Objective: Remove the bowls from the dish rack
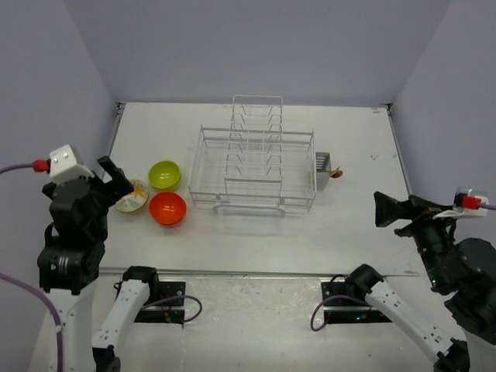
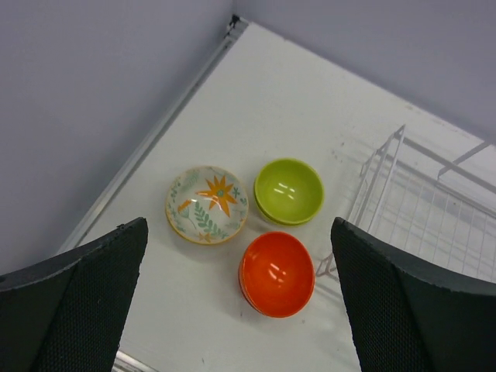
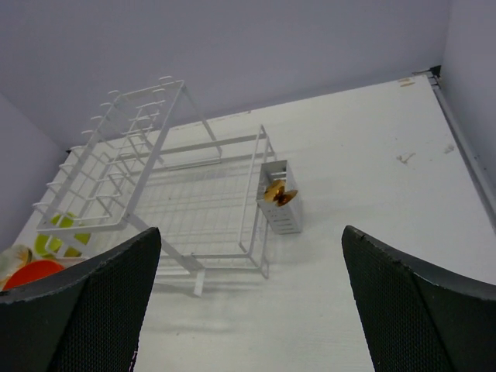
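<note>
The white wire dish rack (image 1: 256,167) stands mid-table with no bowls in it; it also shows in the right wrist view (image 3: 178,194). Left of it on the table sit a lime-green bowl (image 1: 164,174), an orange-red bowl (image 1: 167,208) and a cream flower-pattern bowl (image 1: 132,196). The left wrist view shows them from above: green bowl (image 2: 288,191), orange-red bowl (image 2: 277,273), cream bowl (image 2: 207,204). My left gripper (image 1: 110,178) is open and empty, raised above the bowls. My right gripper (image 1: 390,209) is open and empty, right of the rack.
A small grey cutlery cup (image 1: 322,169) hangs on the rack's right side with a golden-brown thing (image 3: 277,194) in it. Walls stand close along the table's left, back and right edges.
</note>
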`<state>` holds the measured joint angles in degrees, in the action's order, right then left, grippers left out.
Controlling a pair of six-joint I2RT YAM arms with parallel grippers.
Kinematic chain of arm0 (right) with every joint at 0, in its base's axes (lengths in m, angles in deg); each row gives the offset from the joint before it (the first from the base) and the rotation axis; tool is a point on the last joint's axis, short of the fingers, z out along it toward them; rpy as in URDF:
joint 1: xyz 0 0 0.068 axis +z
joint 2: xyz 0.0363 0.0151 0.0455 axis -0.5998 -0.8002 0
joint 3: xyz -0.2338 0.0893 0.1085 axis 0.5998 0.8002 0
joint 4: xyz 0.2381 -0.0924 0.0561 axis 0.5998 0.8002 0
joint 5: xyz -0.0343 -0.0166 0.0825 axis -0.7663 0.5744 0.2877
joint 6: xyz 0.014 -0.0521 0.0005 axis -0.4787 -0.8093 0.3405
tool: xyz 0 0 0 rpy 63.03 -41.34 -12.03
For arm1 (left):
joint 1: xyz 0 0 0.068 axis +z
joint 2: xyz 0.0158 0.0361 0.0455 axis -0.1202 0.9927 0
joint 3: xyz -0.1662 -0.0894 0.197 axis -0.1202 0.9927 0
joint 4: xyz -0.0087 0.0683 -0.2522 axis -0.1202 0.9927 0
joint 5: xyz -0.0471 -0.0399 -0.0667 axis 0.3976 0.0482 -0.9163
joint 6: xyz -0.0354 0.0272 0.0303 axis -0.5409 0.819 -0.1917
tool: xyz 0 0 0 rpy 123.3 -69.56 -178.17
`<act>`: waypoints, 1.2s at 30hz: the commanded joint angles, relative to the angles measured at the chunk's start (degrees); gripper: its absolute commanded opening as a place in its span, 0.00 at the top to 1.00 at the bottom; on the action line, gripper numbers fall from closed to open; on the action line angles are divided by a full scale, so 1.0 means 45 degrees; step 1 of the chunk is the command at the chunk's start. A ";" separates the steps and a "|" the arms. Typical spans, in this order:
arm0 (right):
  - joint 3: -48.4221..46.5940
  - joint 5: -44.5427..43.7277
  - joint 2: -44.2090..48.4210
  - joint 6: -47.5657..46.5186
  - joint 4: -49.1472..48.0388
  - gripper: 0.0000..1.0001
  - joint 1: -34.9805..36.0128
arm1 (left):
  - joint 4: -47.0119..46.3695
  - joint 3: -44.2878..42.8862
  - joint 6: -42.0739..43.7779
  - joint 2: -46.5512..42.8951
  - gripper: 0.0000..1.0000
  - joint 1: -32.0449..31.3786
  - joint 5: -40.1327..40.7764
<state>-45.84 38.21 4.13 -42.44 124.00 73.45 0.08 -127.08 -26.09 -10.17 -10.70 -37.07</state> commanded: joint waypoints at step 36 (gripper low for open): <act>0.3695 -0.3120 -0.0446 -0.0443 -0.1477 0.01 -0.0028 | -0.2494 0.3932 0.0601 -0.3444 0.00 -0.0310 0.0861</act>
<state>-28.75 26.19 3.21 -44.12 119.21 73.39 -8.44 -110.05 -25.04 -26.59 -11.59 -33.29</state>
